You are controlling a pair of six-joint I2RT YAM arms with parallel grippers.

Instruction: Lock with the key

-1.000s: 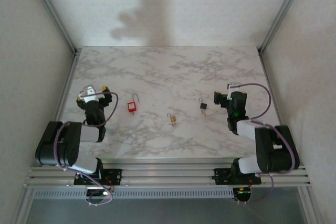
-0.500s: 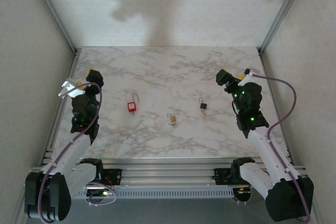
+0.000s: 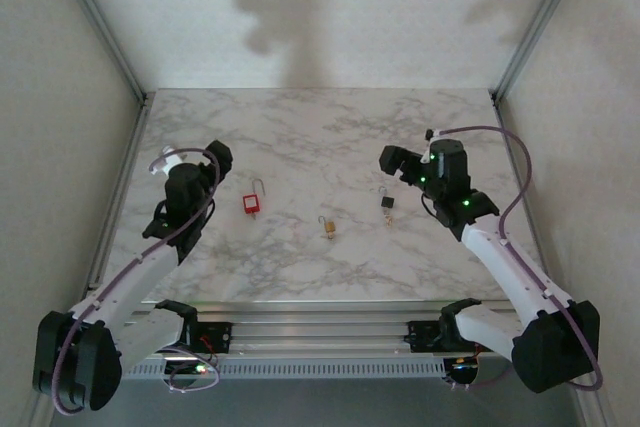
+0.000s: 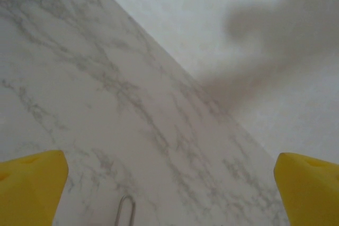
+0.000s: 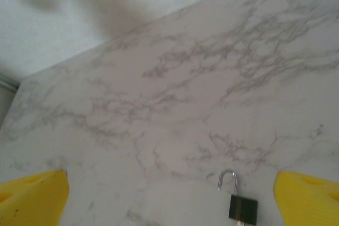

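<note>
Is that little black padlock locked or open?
Open: on the black padlock, one leg of the shackle hangs free, outside the body.

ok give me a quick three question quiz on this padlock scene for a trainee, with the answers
1. How many padlocks lie on the marble table?
2. True or false: the left end effector is gripping the red padlock.
3. Which padlock lies nearest the right end effector? A red, B brass, C black.

Key
1. Three: the red padlock, the brass padlock and the black padlock.
2. False. The left end effector is open and empty, and the red padlock lies free on the table.
3. C, the black padlock. In the right wrist view it sits just ahead, between the open fingers.
</note>
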